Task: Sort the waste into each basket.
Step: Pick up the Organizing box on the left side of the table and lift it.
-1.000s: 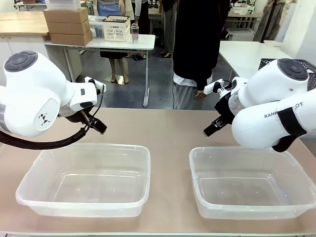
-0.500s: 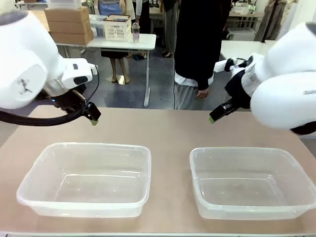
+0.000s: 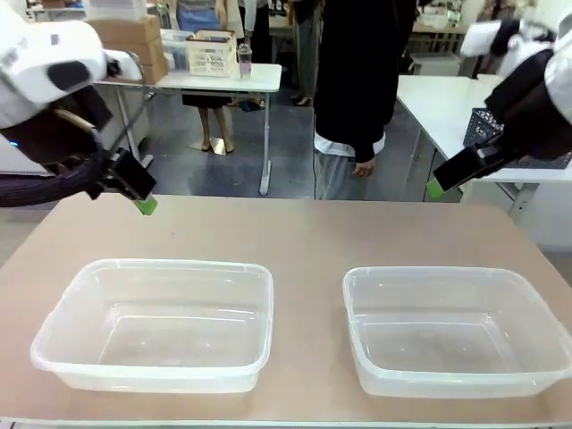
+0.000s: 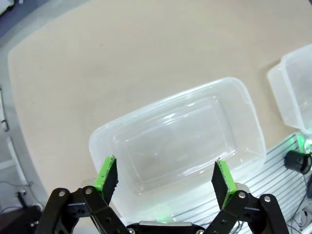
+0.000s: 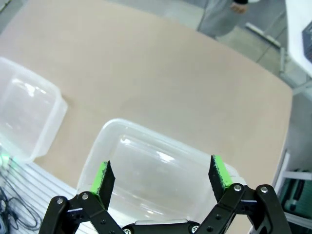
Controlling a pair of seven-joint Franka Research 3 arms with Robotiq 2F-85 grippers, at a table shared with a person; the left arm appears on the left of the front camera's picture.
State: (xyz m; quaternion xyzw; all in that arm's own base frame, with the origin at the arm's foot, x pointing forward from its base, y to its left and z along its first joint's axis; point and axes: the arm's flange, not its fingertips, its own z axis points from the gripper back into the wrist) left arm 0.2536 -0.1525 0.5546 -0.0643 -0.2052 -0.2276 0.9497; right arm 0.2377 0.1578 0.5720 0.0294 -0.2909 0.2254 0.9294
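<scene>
Since the baskets [image 3: 170,264] below them sit empty, we hold left pincer [image 4: 164,173] and right pincer [image 5: 161,173] apart, gripping nothing, presumably ready to sort.

A: What kind of place is this?

B: It looks like a robotics lab or a research workshop, not a home. A white left arm [image 3: 45,63] and a right arm [image 3: 536,98] work over a beige worktop [image 3: 295,232].

A: And what is behind them?

B: A large open room with a grey floor [image 3: 286,152]. There is a white table [image 3: 223,80] carrying stacked cardboard boxes [image 3: 143,40] and a white lattice crate [image 3: 211,51], and another white table [image 3: 438,98] at the right. A person in dark clothes [image 3: 357,71] stands at the far side of the worktop, and other people [image 3: 207,112] stand farther back.
</scene>
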